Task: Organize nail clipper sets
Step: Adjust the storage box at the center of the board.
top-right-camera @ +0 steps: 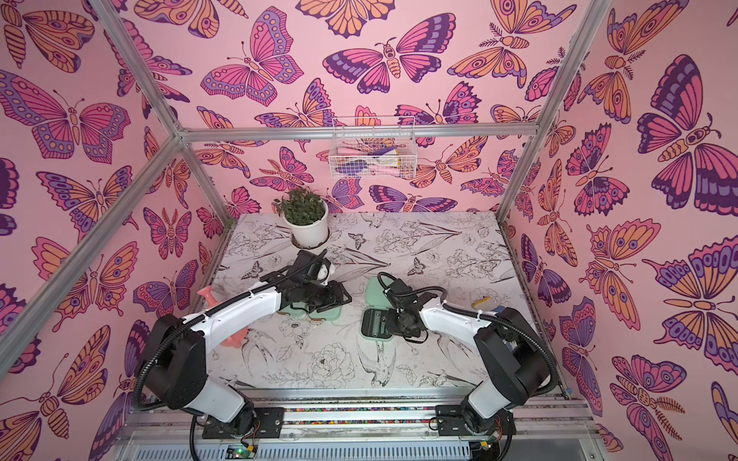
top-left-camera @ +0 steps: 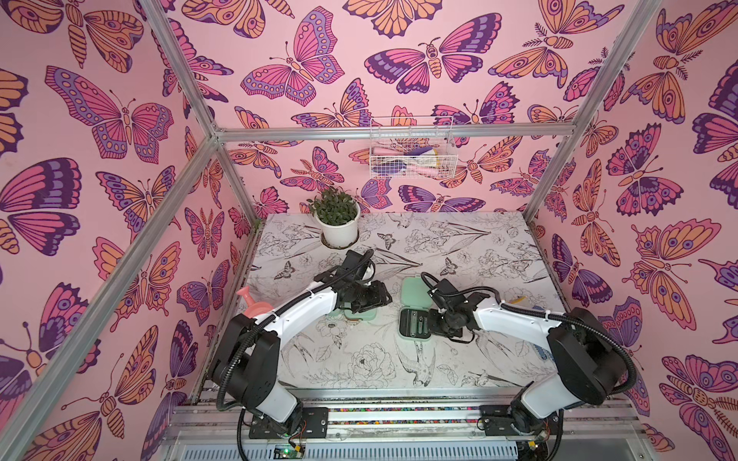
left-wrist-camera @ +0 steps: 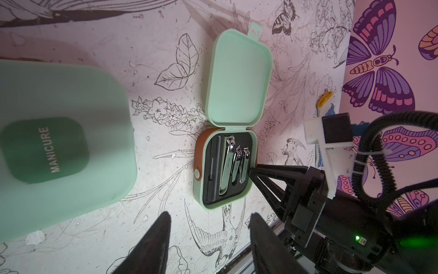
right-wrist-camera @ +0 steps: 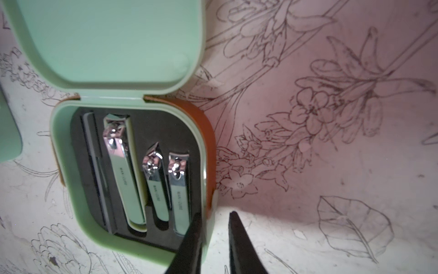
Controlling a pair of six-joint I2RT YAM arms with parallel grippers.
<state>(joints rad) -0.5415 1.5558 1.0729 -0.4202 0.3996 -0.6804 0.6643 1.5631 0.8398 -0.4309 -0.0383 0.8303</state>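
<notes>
1. The open case (top-left-camera: 413, 291) lies near the middle of the surface (top-left-camera: 479, 247). Its lid is folded flat toward 12 o'clock from the black tray.
2. Three clippers sit side by side in the tray: the large clipper (right-wrist-camera: 123, 170), the middle clipper (right-wrist-camera: 155, 187) and the small clipper (right-wrist-camera: 180, 192). A slim dark tool (right-wrist-camera: 94, 166) lies alongside them.
3. The right hand (right-wrist-camera: 214, 215) stands at the case's 3 o'clock side with its fingers narrowly apart. One finger is over the tray's edge and the other is outside the wall, clamping nothing.
4. The left hand (left-wrist-camera: 210, 214) is at 9 o'clock from the open case, fingers apart and empty.
5. A closed case (left-wrist-camera: 71, 106) marked MANICURE lies just beside the left hand.
</notes>
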